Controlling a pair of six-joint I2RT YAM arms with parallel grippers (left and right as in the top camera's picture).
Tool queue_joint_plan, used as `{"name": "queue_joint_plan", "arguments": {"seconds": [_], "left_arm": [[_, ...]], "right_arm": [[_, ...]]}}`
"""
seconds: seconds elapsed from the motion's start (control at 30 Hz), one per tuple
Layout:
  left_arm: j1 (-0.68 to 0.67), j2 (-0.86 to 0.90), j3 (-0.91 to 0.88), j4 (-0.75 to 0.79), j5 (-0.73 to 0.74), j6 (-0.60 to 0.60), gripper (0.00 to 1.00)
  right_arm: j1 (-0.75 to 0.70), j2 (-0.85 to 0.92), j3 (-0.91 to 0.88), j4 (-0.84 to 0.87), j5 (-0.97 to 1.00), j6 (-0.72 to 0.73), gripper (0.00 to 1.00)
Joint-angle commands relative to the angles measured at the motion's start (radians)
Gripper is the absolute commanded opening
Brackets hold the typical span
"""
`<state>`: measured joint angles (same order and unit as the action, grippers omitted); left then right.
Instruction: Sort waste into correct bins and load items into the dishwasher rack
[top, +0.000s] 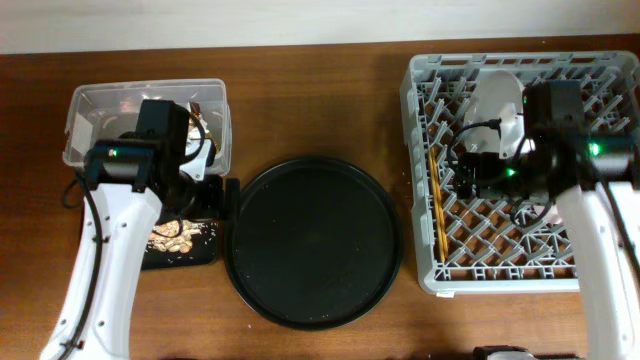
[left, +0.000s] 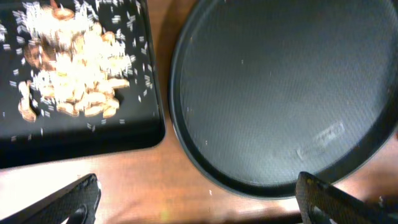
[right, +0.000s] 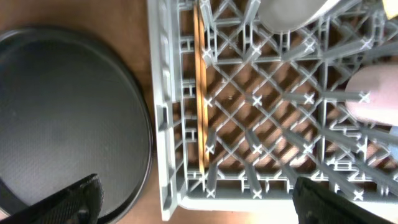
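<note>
My left gripper (left: 199, 208) is open and empty, well above bare table between the shallow black tray (left: 81, 140) and the big round black tray (left: 280, 93). Light-brown food scraps (left: 68, 68) lie in the shallow tray (top: 195, 258). The clear tub (top: 100, 110) behind it holds white tissue and a brown wrapper (top: 198, 110), partly hidden by my arm. My right gripper (right: 202, 202) is open and empty over the left half of the grey rack (right: 163, 93). The chopsticks (right: 200, 93) lie along the rack's left side. The plate (top: 495, 95) and a pink cup (right: 373, 93) are in the rack.
The round black tray (top: 315, 240) sits between the bins and the rack (top: 415, 150), and nothing lies on it. The right arm covers the rack's middle, so the yellow bowl and blue cup are hidden. The table's front edge is near.
</note>
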<state>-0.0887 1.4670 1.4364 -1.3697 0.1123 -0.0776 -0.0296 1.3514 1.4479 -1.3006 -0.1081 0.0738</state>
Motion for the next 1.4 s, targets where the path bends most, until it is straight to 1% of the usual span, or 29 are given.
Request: {"name": "queue_joint_plan", "arguments": {"seconds": [0.0,0.07,0.1,0.17,0.23,0.27,0.37,0.63,0.73,0.8,0.87,0.97,1.0,1.03,1.07,1.1,1.17,1.27,1.37], "left_arm": [[0.000,-0.183,-0.134,0.095,-0.009,0.014,0.99],[0.000,-0.356,-0.257,0.217,-0.018,0.016,0.99],[0.000,-0.482,-0.338,0.293,-0.062,0.018,0.99],[0.000,-0.657,-0.436,0.358,-0.083,0.018,0.99],[0.000,-0.804,-0.481,0.367,-0.072,0.018,0.99],[0.000,-0.851,-0.482,0.367,-0.072,0.018,0.99],[0.000,-0.894,-0.482,0.359,-0.072,0.018,0.99],[0.000,-0.893,-0.482,0.359,-0.072,0.018,1.00],[0.000,-0.893,-0.482,0.359,-0.072,0.018,0.99],[0.000,-0.893,-0.482,0.359,-0.072,0.018,0.99],[0.000,-0.893,-0.482,0.359,-0.072,0.018,0.99],[0.000,-0.893,-0.482,0.359,-0.072,0.018,0.99],[0.000,-0.893,-0.482,0.359,-0.072,0.018,0.99],[0.000,-0.893,-0.482,0.359,-0.072,0.018,0.99],[0.000,-0.893,-0.482,0.359,-0.072,0.018,0.99],[0.000,-0.893,-0.482,0.359,-0.072,0.018,0.99],[0.000,-0.893,-0.482,0.359,-0.072,0.018,0.99],[0.000,-0.893,-0.482,0.359,-0.072,0.018,0.99],[0.000,-0.893,-0.482,0.359,-0.072,0.018,0.99]], "right_arm": [[-0.005,-0.232,-0.133,0.089,-0.012,-0.016,0.99],[-0.005,-0.426,-0.304,0.209,-0.012,-0.018,0.98],[-0.005,-0.504,-0.370,0.240,-0.012,-0.018,0.98],[-0.005,-0.603,-0.444,0.229,-0.012,-0.018,0.98],[-0.005,-0.636,-0.453,0.161,-0.012,-0.018,0.98],[-0.005,-0.635,-0.453,0.147,-0.012,-0.018,0.99],[-0.005,-0.632,-0.453,0.148,-0.012,-0.018,0.98],[-0.004,-0.632,-0.454,0.148,-0.012,-0.018,0.98],[-0.002,-0.665,-0.463,0.150,-0.011,-0.018,0.98],[0.031,-0.729,-0.472,0.178,0.062,-0.018,0.98],[0.054,-0.833,-0.552,0.291,0.087,-0.018,0.98],[0.056,-1.020,-0.806,0.495,0.094,-0.018,0.98],[0.057,-1.094,-0.912,0.587,0.094,-0.018,0.98],[0.057,-1.176,-1.028,0.718,0.093,-0.018,0.98],[0.057,-1.214,-1.082,0.788,0.094,-0.018,0.98],[0.057,-1.271,-1.173,0.920,0.093,-0.017,0.98],[0.056,-1.343,-1.297,1.118,0.094,-0.018,0.98],[0.057,-1.348,-1.419,1.346,0.095,-0.018,0.98],[0.056,-1.348,-1.442,1.258,0.094,-0.018,0.98]]}}
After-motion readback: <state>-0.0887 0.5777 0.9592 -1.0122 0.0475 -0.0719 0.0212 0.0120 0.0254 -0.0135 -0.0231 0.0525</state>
